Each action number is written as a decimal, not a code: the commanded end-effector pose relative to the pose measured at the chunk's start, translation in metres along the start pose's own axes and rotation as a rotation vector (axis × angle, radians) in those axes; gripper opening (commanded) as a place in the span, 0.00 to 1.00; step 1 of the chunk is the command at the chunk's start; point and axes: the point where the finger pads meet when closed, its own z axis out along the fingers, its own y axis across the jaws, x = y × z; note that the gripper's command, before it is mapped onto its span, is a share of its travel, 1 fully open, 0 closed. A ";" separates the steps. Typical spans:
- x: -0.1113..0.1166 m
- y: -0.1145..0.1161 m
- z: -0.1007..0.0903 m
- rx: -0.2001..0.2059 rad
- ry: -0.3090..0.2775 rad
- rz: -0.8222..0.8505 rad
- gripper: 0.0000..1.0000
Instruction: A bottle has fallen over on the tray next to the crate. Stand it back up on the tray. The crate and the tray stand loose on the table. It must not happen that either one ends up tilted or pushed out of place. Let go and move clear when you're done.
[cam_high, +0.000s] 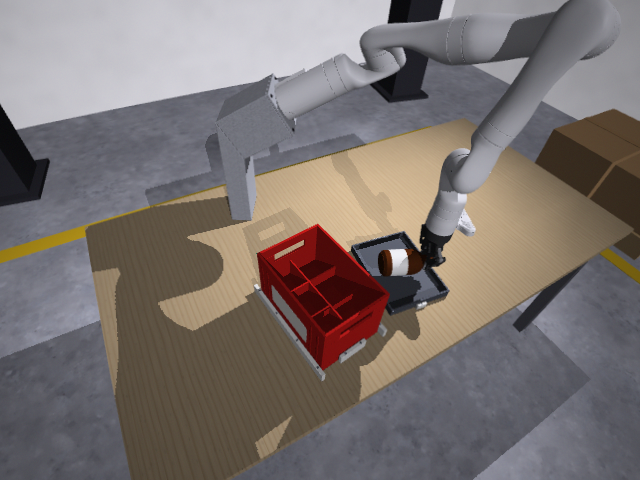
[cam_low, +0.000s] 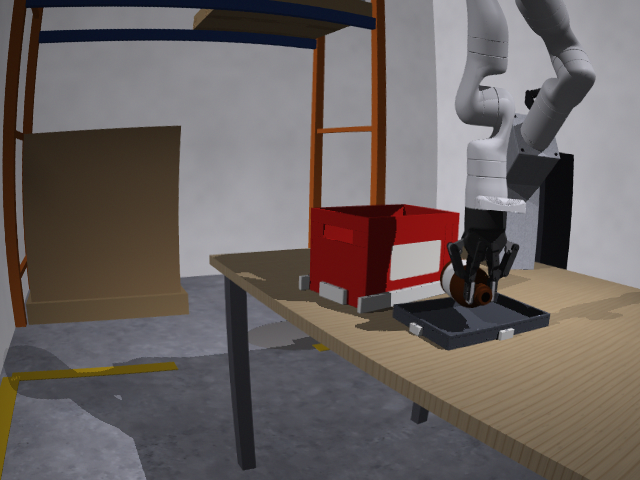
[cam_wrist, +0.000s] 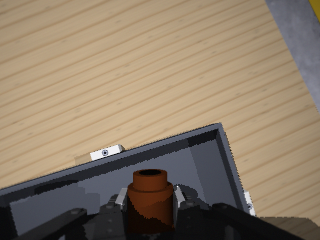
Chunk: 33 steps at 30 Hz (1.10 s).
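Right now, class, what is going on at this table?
A single grey robot arm has its end effector shut on the neck end of a brown bottle with a white label. The bottle lies on its side, not yet stood up, over the shallow dark grey tray. The tray sits right beside the red divided plastic crate on the wooden table.

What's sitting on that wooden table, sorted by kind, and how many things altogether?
Bottles: 1, the brown bottle held in the tool
Crates: 1, the red crate
Trays: 1, the dark tray
Total: 3
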 end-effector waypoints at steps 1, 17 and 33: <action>-0.002 0.006 -0.009 -0.012 -0.001 0.004 0.00; -0.002 0.005 -0.039 -0.012 -0.001 0.004 0.00; -0.001 0.005 -0.068 -0.012 -0.001 0.004 0.00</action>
